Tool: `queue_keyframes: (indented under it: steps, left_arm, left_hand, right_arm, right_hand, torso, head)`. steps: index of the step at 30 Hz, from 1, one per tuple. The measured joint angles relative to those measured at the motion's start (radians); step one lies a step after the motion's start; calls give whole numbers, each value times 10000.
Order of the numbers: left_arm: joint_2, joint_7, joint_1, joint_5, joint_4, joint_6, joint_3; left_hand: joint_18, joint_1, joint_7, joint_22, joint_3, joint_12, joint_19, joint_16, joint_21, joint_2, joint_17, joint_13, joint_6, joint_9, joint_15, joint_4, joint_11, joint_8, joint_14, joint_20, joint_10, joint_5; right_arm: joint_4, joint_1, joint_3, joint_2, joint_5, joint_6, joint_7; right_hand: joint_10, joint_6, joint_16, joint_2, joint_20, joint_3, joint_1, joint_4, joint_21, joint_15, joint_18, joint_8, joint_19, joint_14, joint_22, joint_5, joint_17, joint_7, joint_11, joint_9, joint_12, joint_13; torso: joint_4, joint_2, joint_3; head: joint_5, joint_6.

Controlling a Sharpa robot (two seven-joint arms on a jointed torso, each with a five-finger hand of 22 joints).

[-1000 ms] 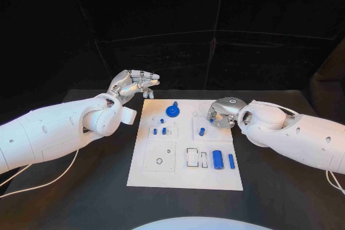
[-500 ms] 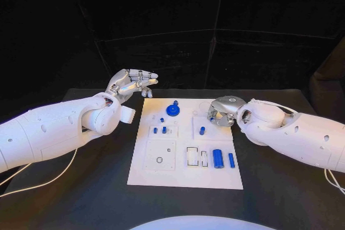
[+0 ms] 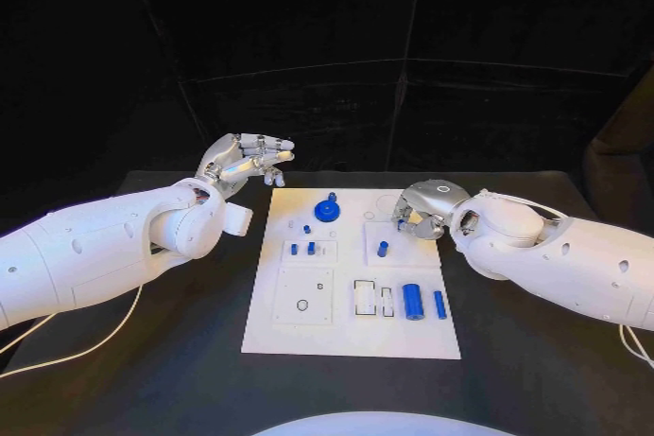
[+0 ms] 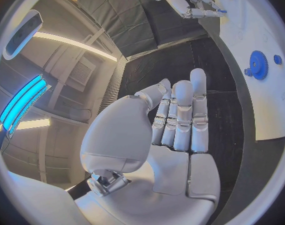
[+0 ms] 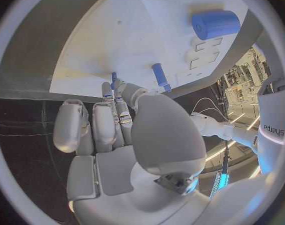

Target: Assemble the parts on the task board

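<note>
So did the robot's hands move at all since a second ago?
Barely. The left hand drifted slightly away from the task board, holding nothing. The right hand shifted slightly over the board's far right corner. The blue parts, such as the gear, stayed put.

right robot hand (image 5: 127,135) pinches small blue peg (image 5: 113,78) | above task board (image 5: 149,30) | blue cylinder (image 5: 215,24) lying
</note>
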Motion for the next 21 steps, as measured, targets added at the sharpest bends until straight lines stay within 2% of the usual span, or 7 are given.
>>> queue_keyframes:
  steps: [8, 14, 21]
  left_arm:
    - [-32, 1, 0, 142, 2, 1, 0]
    - [-46, 1, 2, 195, 7, 1, 0]
    - [-42, 1, 3, 226, 8, -1, 0]
  left_hand:
    - [-1, 0, -14, -4, -28, 0, 0, 0, -51, 0, -11, 9, -13, 0, 0, 29, -36, 0, 0, 0, -36, 0]
    - [-2, 0, -13, -4, -27, 0, 0, 0, -51, 0, -10, 9, -13, -1, 1, 28, -36, 0, 0, 0, -36, 0]
    - [-2, 0, -13, -3, -26, 0, 0, 0, -51, 0, -10, 8, -13, -1, 1, 27, -36, -1, 1, 0, -35, 0]
  right_arm:
    - [579, 19, 8, -432, 80, -553, -47]
    - [1484, 54, 30, -813, 252, -900, -62]
    - [2415, 70, 44, -669, 455, -1238, -24]
  right_hand:
    - [0, -21, 0, -49, 0, 105, -49, -50, 0, 0, 0, -27, 0, 0, -22, -1, -17, 15, 1, -15, -1, -1]
    - [-1, -22, -1, -50, 0, 149, -49, -94, 0, 1, -1, -27, 0, 0, -22, -2, -17, 13, 1, -27, -2, -7]
    - [-1, -23, 34, -91, 0, 217, -90, -162, 0, 1, -1, -27, 0, 0, 4, -2, -16, 13, 1, -29, -51, -9]
  torso:
    - [-4, -2, -7]
    - [-4, -2, -1]
    - [2, 10, 5]
  head:
    - [-37, 47]
    - [-24, 67]
    - [80, 73]
